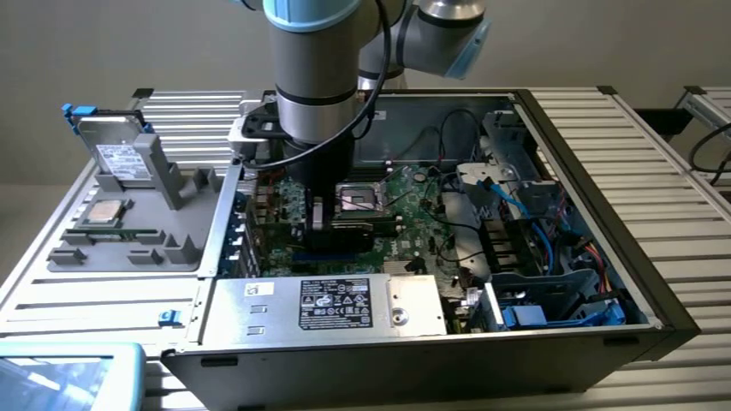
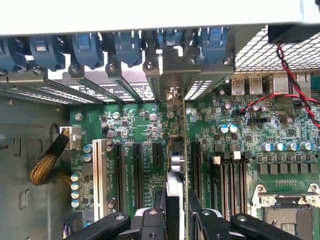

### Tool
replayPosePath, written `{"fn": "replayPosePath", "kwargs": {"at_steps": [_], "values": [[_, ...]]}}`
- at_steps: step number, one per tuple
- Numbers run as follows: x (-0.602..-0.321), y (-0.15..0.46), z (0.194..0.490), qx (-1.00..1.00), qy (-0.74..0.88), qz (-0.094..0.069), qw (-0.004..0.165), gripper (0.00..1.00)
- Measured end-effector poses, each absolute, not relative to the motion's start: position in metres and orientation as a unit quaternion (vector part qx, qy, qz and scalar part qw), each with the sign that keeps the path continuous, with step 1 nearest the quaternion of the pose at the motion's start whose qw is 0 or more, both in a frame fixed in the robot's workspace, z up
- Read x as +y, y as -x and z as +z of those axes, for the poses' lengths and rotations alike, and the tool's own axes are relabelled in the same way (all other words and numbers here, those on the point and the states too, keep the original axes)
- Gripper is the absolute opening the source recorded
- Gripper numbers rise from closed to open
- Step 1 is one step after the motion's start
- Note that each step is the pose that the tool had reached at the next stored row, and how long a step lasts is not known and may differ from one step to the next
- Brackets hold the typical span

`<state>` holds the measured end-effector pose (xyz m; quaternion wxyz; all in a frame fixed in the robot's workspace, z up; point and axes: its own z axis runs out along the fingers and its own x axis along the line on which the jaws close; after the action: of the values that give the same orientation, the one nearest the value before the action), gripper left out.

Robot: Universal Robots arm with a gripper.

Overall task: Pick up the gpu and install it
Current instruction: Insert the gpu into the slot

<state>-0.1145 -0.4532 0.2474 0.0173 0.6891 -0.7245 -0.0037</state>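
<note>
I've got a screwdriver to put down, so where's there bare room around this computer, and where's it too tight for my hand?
Bare ribbed table on the exterior view's right of the case, and a strip along the grey tray's near edge. Crowded: inside the case, where the gripper holds the card over the board's slots, beside cables.

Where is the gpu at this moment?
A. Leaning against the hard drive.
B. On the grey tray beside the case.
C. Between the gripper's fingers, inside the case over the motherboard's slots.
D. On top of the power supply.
C: the wrist view shows the gpu edge-on, clamped in the gripper over the motherboard.
</note>
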Motion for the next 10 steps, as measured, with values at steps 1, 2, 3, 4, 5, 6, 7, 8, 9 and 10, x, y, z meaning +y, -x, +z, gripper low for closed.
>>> {"fn": "replayPosePath", "kwargs": {"at_steps": [1,2,3,4,5,6,7,8,9,10], "values": [[-0.4532,0.1145,0.2473,-0.725,-0.689,-0.004,0.017,0.28],[-0.4532,0.1146,0.2472,-0.725,-0.689,-0.004,0.017,0.28],[-0.4532,0.1145,0.2472,-0.725,-0.689,-0.004,0.017,0.28],[-0.4532,0.1145,0.2472,-0.725,-0.689,-0.004,0.017,0.28],[-0.4532,0.1145,0.2471,-0.724,-0.689,-0.004,0.017,0.28],[-0.4532,0.1146,0.2471,-0.724,-0.689,-0.004,0.017,0.28],[-0.4535,0.1146,0.2469,-0.724,-0.689,-0.004,0.017,0.28],[-0.4536,0.1146,0.2469,-0.724,-0.689,-0.004,0.017,0.28],[-0.4536,0.1146,0.2469,-0.724,-0.689,-0.004,0.017,0.28],[-0.4536,0.1146,0.2469,-0.724,-0.689,-0.004,0.017,0.28]]}}
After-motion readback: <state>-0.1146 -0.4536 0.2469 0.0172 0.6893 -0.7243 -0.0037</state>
